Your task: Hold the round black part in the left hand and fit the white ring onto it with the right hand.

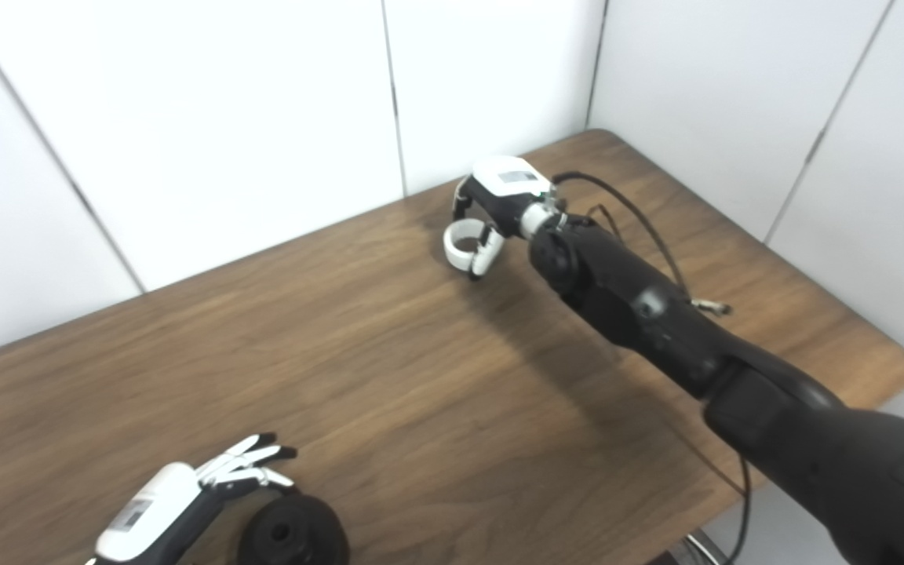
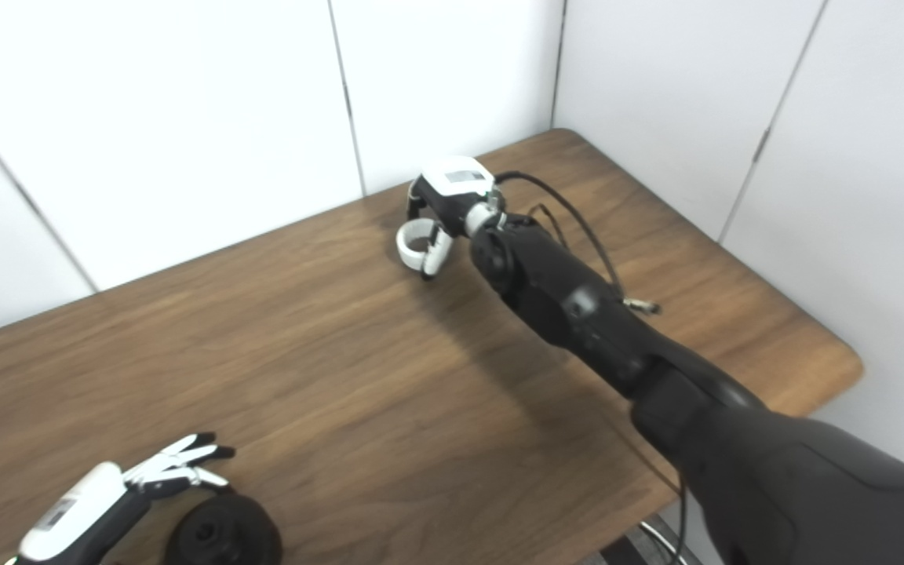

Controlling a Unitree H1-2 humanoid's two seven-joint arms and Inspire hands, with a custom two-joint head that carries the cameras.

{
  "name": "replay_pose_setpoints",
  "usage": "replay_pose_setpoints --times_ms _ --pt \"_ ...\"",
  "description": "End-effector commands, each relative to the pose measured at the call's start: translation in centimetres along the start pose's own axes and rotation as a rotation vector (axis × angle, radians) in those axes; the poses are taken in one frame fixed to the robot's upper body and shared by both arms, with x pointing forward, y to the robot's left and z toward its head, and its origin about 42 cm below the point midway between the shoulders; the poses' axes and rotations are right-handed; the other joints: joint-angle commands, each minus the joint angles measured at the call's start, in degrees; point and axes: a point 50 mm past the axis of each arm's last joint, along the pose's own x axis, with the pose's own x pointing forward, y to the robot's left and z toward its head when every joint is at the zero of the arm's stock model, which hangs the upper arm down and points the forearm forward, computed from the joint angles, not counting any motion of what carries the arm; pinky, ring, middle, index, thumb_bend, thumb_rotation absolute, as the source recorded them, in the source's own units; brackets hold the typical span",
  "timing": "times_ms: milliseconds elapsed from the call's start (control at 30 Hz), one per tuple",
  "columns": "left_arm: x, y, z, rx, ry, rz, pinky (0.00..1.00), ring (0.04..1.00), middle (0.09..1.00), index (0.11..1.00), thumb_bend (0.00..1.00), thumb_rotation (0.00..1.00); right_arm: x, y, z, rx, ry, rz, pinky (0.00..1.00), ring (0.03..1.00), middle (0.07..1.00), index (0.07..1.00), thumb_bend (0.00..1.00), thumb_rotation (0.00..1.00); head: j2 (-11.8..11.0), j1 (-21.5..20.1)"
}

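Reaching for its part at the near edge of the table (image 1: 436,377), the left hand (image 1: 177,494) hovers with its fingers (image 1: 252,463) spread apart, holding nothing; its fingertips sit just above and beside the round black part (image 1: 293,534), and I cannot tell whether they touch it. That part lies flat on the wood toward the near side of the table, a squat dark disc with a small hole at its centre, matt and rubbery-looking, partly cut off by the bottom of both views. To do this step well, the left hand should probably drop over the disc and close on its rim from the sides, leaving the top face and centre free for the ring, then lift it level.

Far across the table, near the back edge and toward the far right corner, the right hand (image 2: 440,200) is curled around the white ring (image 2: 414,242). The ring is a plain, smooth white band, open through the middle, and looks rigid. It sits low, at or just above the wood; whether it is lifted clear I cannot tell. A pinch on one side of the band would likely serve best, keeping the opening unobstructed. The two parts are well apart, so the fitting is not yet begun
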Motion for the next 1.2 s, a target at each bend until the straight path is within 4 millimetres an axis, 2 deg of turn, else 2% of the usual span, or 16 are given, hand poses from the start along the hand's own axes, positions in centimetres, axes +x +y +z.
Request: replay_pose_setpoints --times_ms 0,200,433,467,533,667,900,1167 --pt "-0.1 -0.8 -0.5 0.007 0.060 -0.072 0.88 0.968 0.896 0.487 0.52 0.07 0.1 -3.2 0.5 -0.025 -0.063 -0.076 0.80 0.817 0.755 0.485 0.52 0.14 0.16 1.00" --pt "0.6 -1.4 -0.6 -0.003 0.078 -0.078 0.88 0.976 0.899 0.486 0.52 0.07 -1.5 -3.8 1.2 -0.003 -0.129 -0.090 0.83 0.819 0.761 0.485 0.52 0.14 1.51 7.58" --pt "1.9 -1.5 0.3 -0.004 0.086 -0.074 0.88 0.969 0.897 0.486 0.52 0.07 -3.3 -4.8 1.8 0.003 -0.220 -0.104 0.79 0.806 0.755 0.486 0.52 0.14 4.59 16.25" --pt "2.1 -1.6 0.2 -0.006 0.086 -0.072 0.88 0.971 0.897 0.486 0.52 0.07 -3.6 -4.8 1.9 0.006 -0.231 -0.103 0.79 0.807 0.756 0.486 0.52 0.14 4.59 16.25" --pt "2.5 -1.7 0.4 -0.005 0.087 -0.069 0.85 0.972 0.899 0.486 0.52 0.07 -4.2 -5.2 2.2 0.017 -0.263 -0.106 0.77 0.810 0.758 0.486 0.52 0.14 5.76 19.63" --pt "3.4 -1.9 0.7 0.001 0.085 -0.063 0.83 0.971 0.899 0.486 0.52 0.08 -5.8 -5.5 2.7 0.074 -0.314 -0.100 0.73 0.803 0.756 0.485 0.52 0.14 6.75 22.39" --pt "4.7 -2.6 1.0 0.011 0.079 -0.043 0.80 0.967 0.889 0.485 0.52 0.08 -8.4 -4.6 3.6 0.117 -0.395 -0.074 0.71 0.810 0.761 0.484 0.52 0.14 8.16 25.71" --pt "5.8 -2.6 1.6 0.013 0.086 -0.038 0.83 0.983 0.902 0.485 0.52 0.08 -10.1 -4.9 4.5 0.124 -0.491 -0.071 0.66 0.809 0.757 0.483 0.52 0.13 8.85 27.47"
